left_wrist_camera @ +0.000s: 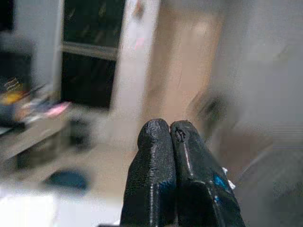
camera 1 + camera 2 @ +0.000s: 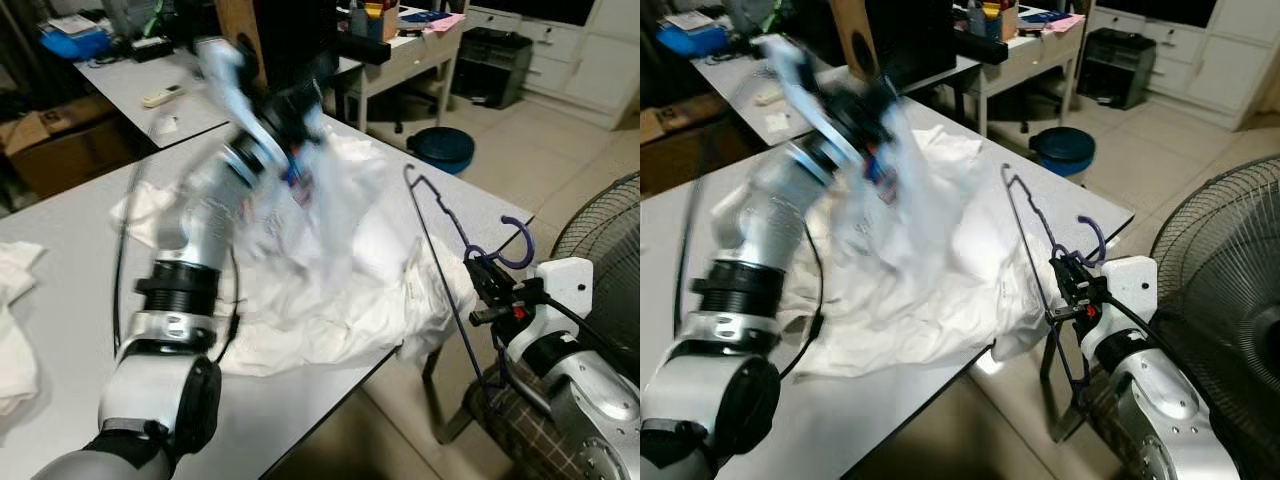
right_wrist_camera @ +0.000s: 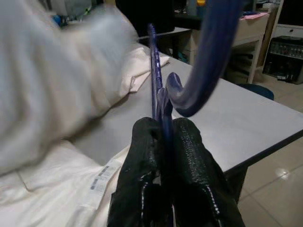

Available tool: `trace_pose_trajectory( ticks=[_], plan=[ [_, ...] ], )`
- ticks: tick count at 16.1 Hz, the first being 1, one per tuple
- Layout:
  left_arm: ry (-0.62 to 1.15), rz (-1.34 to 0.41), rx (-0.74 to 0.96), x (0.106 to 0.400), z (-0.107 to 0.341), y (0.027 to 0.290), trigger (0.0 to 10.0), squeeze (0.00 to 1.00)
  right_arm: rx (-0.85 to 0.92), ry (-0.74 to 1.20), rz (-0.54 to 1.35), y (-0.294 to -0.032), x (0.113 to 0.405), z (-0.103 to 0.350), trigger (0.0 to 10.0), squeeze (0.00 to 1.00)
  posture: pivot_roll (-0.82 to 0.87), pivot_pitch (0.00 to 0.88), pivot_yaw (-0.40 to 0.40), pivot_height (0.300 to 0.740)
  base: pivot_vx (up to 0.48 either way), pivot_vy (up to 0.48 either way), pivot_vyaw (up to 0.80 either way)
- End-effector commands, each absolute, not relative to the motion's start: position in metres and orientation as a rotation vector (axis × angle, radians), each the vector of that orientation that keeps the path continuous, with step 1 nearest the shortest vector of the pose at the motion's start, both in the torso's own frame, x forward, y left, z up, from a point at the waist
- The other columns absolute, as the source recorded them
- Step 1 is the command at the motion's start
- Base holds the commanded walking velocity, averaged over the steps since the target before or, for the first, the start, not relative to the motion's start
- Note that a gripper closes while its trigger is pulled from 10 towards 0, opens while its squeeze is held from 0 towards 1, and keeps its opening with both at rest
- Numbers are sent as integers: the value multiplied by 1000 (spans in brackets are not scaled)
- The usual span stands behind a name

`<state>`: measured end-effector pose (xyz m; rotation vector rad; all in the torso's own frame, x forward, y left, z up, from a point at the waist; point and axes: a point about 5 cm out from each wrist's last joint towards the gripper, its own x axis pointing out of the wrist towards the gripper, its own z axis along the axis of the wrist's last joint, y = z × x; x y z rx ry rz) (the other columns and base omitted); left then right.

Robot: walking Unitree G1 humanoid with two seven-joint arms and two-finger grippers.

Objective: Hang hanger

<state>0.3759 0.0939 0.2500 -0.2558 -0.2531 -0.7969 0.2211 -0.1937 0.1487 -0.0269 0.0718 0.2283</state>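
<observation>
My right gripper (image 2: 482,288) is shut on the neck of a purple wire hanger (image 2: 522,250), holding it upright just off the right edge of the grey table (image 2: 60,330). The hanger's hook (image 3: 208,56) curves above the shut fingers (image 3: 189,156). My left arm is raised over the table and blurred. The left gripper (image 2: 308,125) is up high with its fingers (image 1: 156,184) pressed together, and a white garment (image 2: 330,290) trails from it down onto the table. The cloth itself is hard to make out between the fingers.
A standing fan (image 2: 600,230) is close on the right, and a chair with a checked cushion (image 2: 510,420) sits under my right arm. A blue bin (image 2: 440,148) stands on the floor beyond the table. More white cloth (image 2: 15,300) lies at the left edge.
</observation>
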Motion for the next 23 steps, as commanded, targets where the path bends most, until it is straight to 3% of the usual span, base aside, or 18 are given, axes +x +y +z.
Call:
trace_pose_trajectory(
  ticks=[1,3,5,8,9,11,13,19,21,22,23],
  plan=[
    [-195,-733,-139,380,233,99,0,0,-27,48,222,-191,220,152,10000,0,-97,0,150,740,0,0,0],
    [-106,-682,-28,382,210,108,0,0,-27,56,214,-190,216,149,10000,0,-102,0,169,740,0,0,0],
    [-85,-757,-37,375,203,111,0,0,-26,64,213,-186,213,146,10000,0,-103,0,181,740,0,0,0],
    [-249,-863,-321,370,235,131,0,0,-17,58,204,-186,212,147,10000,0,-103,0,179,740,0,0,0],
    [-379,-882,-522,367,264,153,0,0,-8,42,197,-188,212,150,10000,0,-101,0,173,740,0,0,0],
    [-483,-898,-643,360,287,184,0,0,8,33,196,-190,214,152,10000,0,-91,0,158,740,0,0,0],
    [-392,-871,-490,357,266,191,0,0,2,46,237,-183,216,150,10000,0,-83,0,137,740,0,0,0],
    [-306,-818,-458,347,245,209,0,0,-20,79,278,-179,215,146,10000,0,-86,0,131,740,0,0,0],
    [16,-735,-9,350,198,213,0,0,-27,88,284,-177,213,144,10000,0,-90,0,136,740,0,0,0],
    [107,-519,55,357,182,227,10000,0,-28,91,287,-176,213,143,10000,0,-100,0,146,740,0,0,0],
    [98,-348,52,362,181,242,10000,0,-27,95,287,-176,211,143,10000,0,-106,0,147,740,0,0,0]
  ],
)
